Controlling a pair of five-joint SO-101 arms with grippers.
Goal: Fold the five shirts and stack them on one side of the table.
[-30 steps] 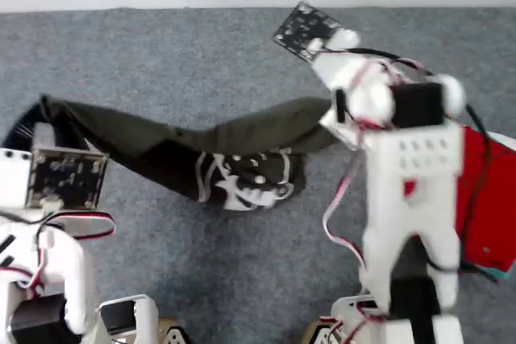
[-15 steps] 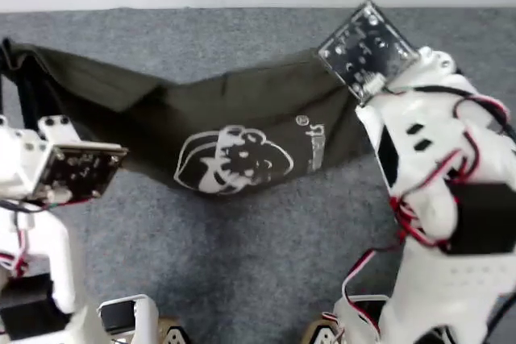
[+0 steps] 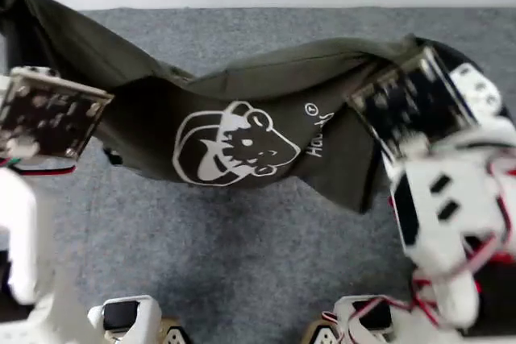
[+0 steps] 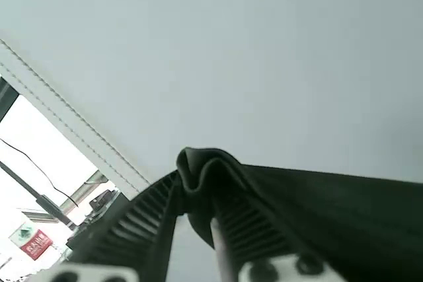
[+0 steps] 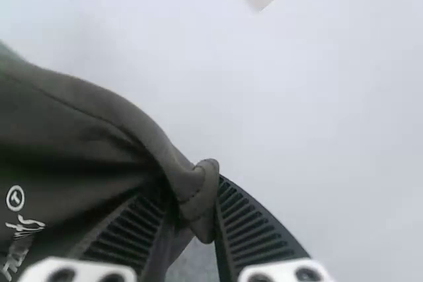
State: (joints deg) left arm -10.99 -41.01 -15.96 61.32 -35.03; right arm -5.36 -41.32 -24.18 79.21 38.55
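Observation:
A dark olive shirt (image 3: pixel 242 118) with a white print hangs stretched between both arms, lifted above the grey table (image 3: pixel 242 255). In the left wrist view my left gripper (image 4: pixel 195 212) is shut on a bunched edge of the shirt (image 4: pixel 205 170), pointing up at a pale wall. My right gripper (image 5: pixel 198 219) is likewise shut on the opposite edge of the shirt (image 5: pixel 86 143). In the high view the left arm (image 3: pixel 44 118) holds the cloth at the far left and the right arm (image 3: pixel 427 142) at the right, the left fingertips out of view and the right ones hidden by cloth and a circuit board.
The grey carpeted table runs to a pale wall at the back. The arm bases (image 3: pixel 129 320) stand at the near edge. Bare carpet lies under the hanging shirt.
Both arms have risen, lifting the shirt higher above the table. The red cloth at right is now hidden behind the right arm.

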